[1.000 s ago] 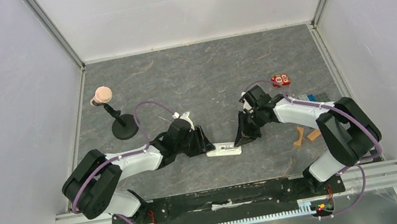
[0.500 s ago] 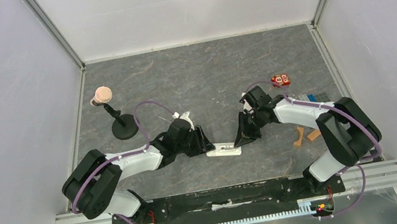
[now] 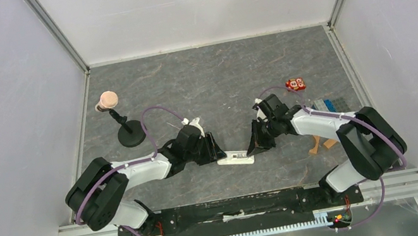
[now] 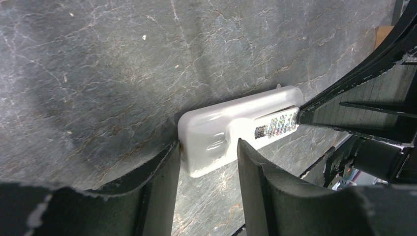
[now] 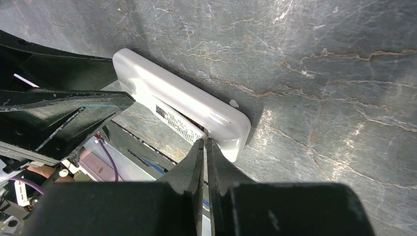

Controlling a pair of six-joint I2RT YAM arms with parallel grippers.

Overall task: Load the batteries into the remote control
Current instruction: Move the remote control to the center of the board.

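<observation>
The remote control (image 3: pixel 236 158) is a slim white bar lying on the grey table between the two arms. My left gripper (image 3: pixel 220 152) is at its left end. In the left wrist view its fingers (image 4: pixel 164 172) sit at the near corner of the remote control (image 4: pixel 231 125), one against its end and the other by its near long side. My right gripper (image 3: pixel 252 148) is shut. Its joined tips (image 5: pixel 205 141) press against the long edge of the remote control (image 5: pixel 187 105), next to the printed label. No batteries show in any view.
A small red block (image 3: pixel 296 84) lies at the right rear, with a blue ridged box (image 3: pixel 326 103) near it. Tan wooden pieces (image 3: pixel 320 144) sit in front of the right arm. A black stand (image 3: pixel 130 134) with a pinkish ball stands at the left.
The right arm's elbow has shifted slightly to the lower right and its jaws have closed a little more. The left arm and the remote control have stayed still.
</observation>
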